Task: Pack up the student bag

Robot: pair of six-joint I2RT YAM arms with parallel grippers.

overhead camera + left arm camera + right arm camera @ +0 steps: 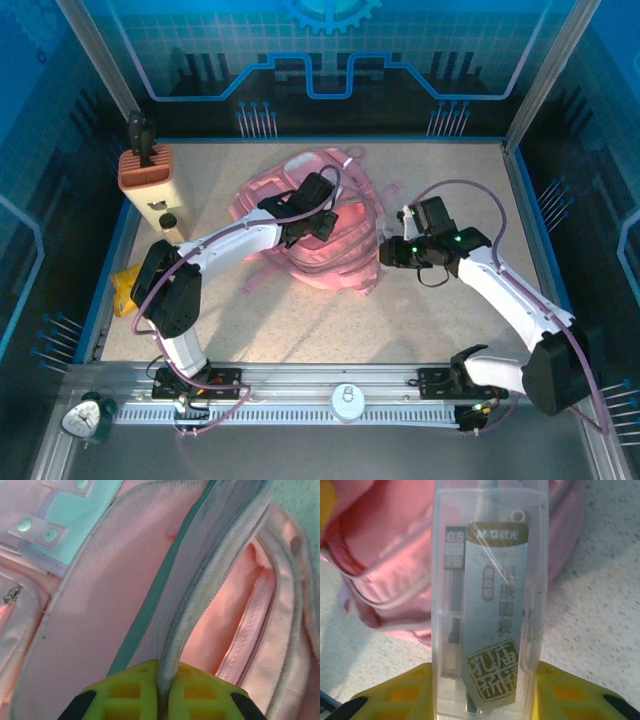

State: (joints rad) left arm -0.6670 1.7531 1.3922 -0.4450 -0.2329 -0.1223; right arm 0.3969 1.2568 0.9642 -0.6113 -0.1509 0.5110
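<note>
Pink soft fabric backpack [345, 262]: centre of the surface [440, 325].
Your left hand [164, 692]: clamped on its opening's rim.
Your right hand [392, 252]: gripping a clear plastic case [490, 580].

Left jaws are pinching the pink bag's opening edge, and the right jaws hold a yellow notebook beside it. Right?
No: the right wrist view shows the right jaws holding a clear plastic case with a silver label, not a yellow notebook. The rest stands.

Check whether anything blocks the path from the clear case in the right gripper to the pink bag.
Nothing visible does. The right gripper holds the clear case just beside the student bag, with no object between them. The left gripper pinches the zipper edge, so the opening gapes.
</note>
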